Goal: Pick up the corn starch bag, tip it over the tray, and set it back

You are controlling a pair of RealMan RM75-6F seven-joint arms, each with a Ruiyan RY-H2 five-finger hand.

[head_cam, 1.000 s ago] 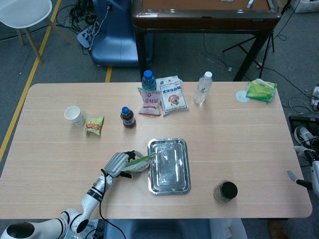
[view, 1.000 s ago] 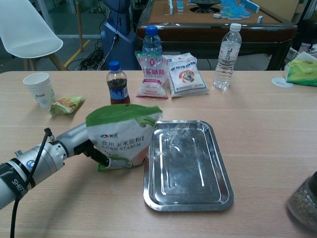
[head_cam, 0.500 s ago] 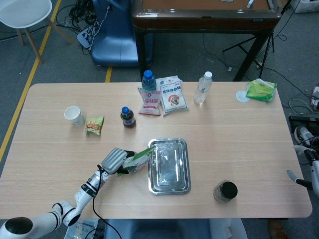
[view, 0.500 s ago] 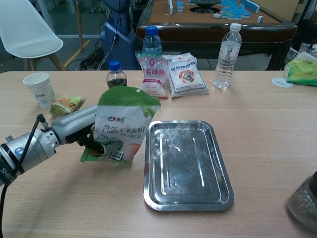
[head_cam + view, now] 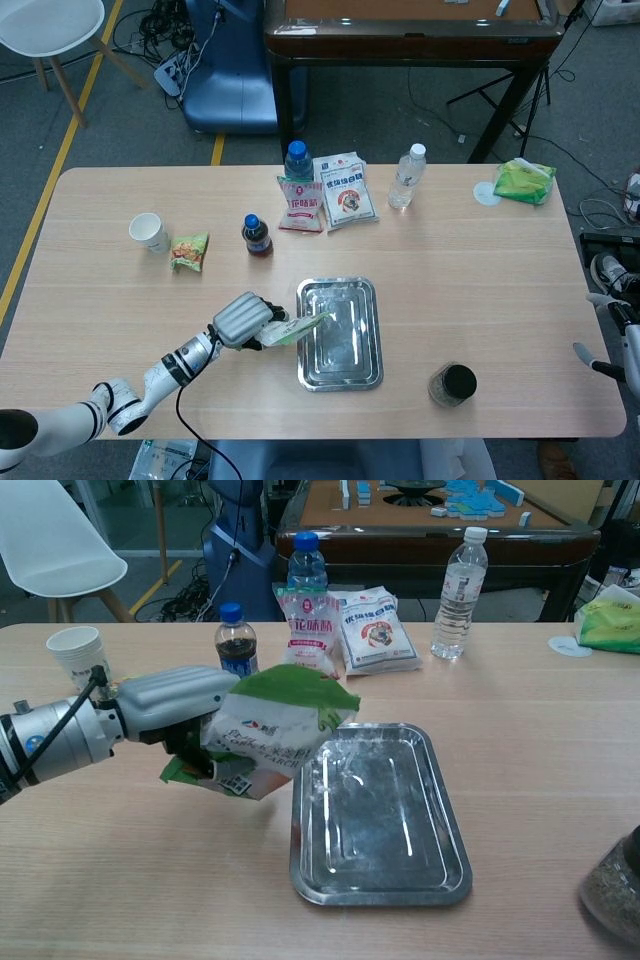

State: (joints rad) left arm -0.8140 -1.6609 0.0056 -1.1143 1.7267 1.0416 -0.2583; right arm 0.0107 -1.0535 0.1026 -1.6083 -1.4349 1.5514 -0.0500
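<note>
My left hand grips the starch bag clear of the table, tilted with its green top leaning over the tray's left rim. My right hand barely shows at the head view's right edge; can't tell how its fingers lie. Beyond: cola bottle, cup, two packets, water bottle.

Corn starch bag over tray's left edge

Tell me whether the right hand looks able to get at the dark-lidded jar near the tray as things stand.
Probably yes. The right hand sits at the table's right edge holding nothing visible, and only bare table lies between it and the jar. Its true reach can't be judged.
</note>
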